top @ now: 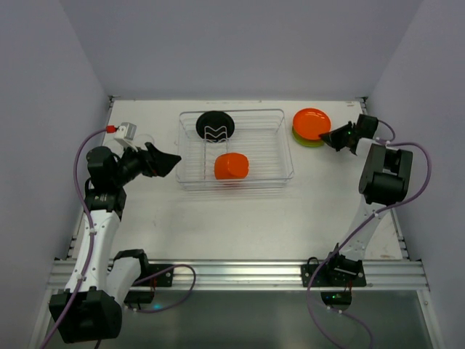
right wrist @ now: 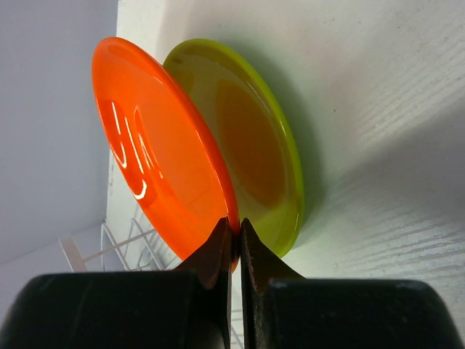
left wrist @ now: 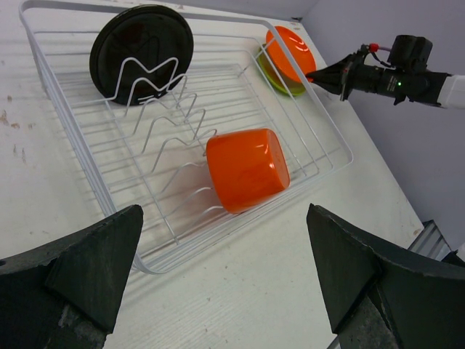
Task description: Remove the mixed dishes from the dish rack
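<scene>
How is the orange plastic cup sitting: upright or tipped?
Tipped: the orange plastic cup lies on its side inside the clear wire dish rack.

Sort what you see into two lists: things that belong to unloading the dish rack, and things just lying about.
Belongs to the job: dish rack; black plate and orange cup in it; orange plate, pinched by the right claw; lime green plate under it.

Just lying about: purple cables; metal rail.
</scene>
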